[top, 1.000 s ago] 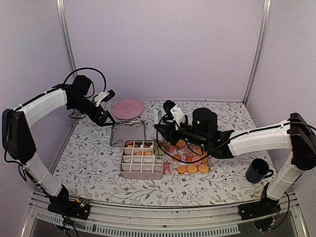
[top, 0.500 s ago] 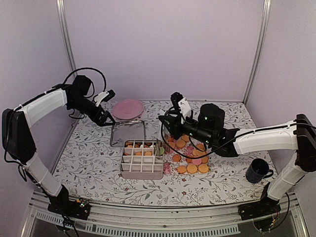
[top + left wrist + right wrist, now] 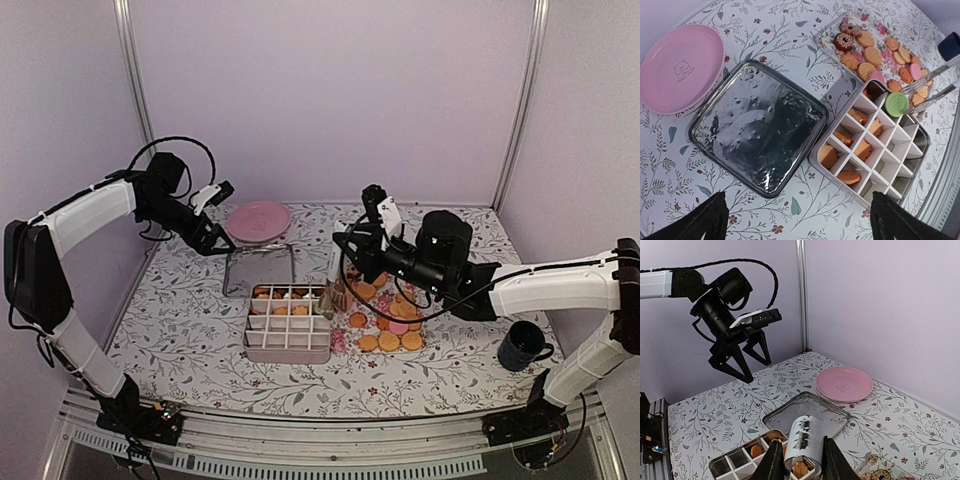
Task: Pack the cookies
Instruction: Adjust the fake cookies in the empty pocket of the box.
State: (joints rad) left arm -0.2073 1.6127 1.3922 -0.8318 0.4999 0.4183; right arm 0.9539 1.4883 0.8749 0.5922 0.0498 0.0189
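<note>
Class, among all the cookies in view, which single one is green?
The green cookie beside the tips of the metal tongs, in a corner of the divided box; the others are orange, pink or dark brown.

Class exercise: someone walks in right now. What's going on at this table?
The right gripper is shut on metal tongs that hold nothing, beside a green cookie in the divided box. Several compartments already hold cookies; many more lie loose beside it. The left gripper hangs open near the metal lid, holding nothing.
</note>
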